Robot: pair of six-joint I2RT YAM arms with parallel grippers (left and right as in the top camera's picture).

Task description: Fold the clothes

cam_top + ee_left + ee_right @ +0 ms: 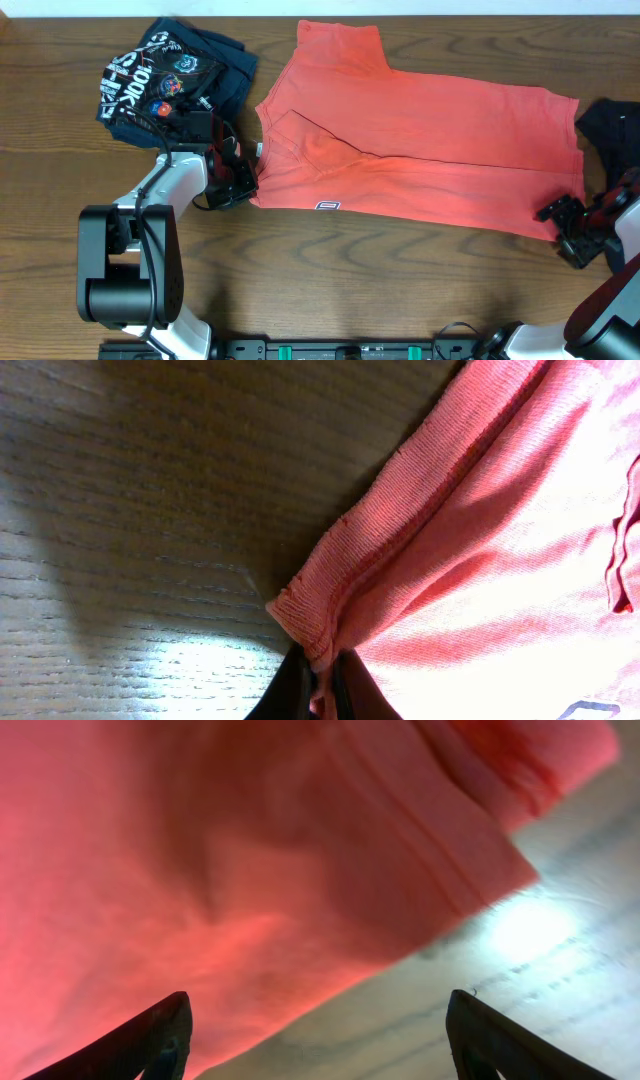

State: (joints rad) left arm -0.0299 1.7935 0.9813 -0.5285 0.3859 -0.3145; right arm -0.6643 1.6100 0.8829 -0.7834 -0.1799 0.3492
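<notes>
A coral-red T-shirt (420, 150) lies spread across the wooden table, folded once along its length. My left gripper (246, 182) is at the shirt's left end and is shut on its ribbed collar; the fabric is pinched between the two dark fingers (292, 690). My right gripper (568, 228) stands open at the shirt's lower right corner, with the red cloth (250, 870) just ahead of its fingers (150, 1040) and nothing between them. A navy printed garment (170, 80) lies bunched at the back left. A black garment (612, 130) lies at the right edge.
The bare wooden table (380, 280) runs along the front, below the shirt. The left arm's base (130, 270) stands at the front left and the right arm (610, 300) comes in from the front right corner.
</notes>
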